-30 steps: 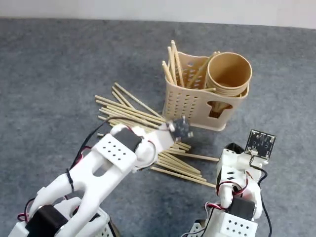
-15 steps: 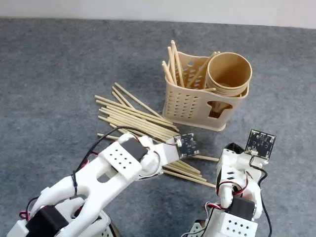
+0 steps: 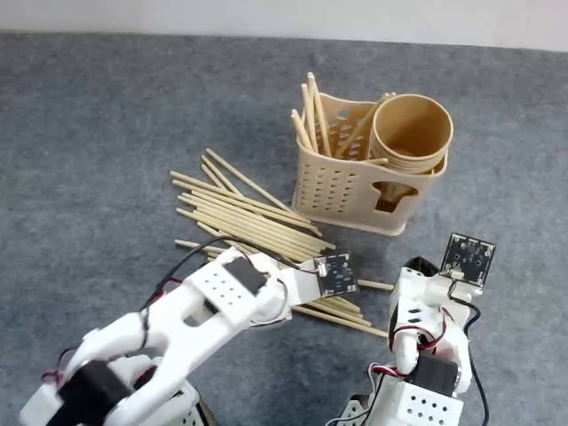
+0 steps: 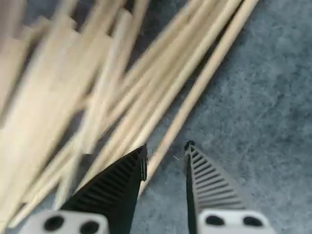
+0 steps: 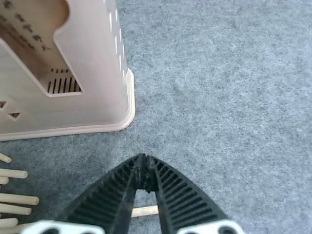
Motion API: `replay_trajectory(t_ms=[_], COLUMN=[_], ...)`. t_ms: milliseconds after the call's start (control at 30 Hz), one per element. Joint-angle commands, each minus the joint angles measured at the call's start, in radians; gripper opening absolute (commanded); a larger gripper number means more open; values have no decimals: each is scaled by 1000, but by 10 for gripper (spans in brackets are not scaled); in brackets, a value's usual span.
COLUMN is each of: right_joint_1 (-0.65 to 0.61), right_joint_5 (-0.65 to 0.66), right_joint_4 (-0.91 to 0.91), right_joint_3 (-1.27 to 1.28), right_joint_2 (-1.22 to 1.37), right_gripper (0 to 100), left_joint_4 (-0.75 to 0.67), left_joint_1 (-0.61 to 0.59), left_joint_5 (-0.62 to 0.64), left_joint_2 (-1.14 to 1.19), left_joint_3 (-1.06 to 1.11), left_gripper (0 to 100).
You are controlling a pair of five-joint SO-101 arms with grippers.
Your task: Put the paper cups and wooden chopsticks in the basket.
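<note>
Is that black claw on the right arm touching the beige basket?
Apart. The right wrist view shows bare grey carpet between the shut right gripper and the base of the basket.

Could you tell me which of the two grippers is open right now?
The left gripper, over the loose wooden chopsticks: its fingertips stand apart, whereas the right gripper, beside the basket, has its tips pressed together.
</note>
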Motion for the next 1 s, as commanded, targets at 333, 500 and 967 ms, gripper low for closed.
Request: replay_trajectory(t_ms=[333, 500, 967], right_joint_1=[-7, -7, -7], right_joint_5=[2, 2, 2], right_joint_4=[2, 2, 2], right_joint_3=[124, 124, 124], right_joint_2=[-12, -12, -12], right_gripper=[14, 14, 14], left_joint_4=[80, 176, 612], left_joint_1=[-16, -19, -61], left_joint_5=[-8, -9, -12], left_joint_2=[260, 249, -28], left_joint_3=[-234, -236, -234], left_gripper=[51, 30, 30])
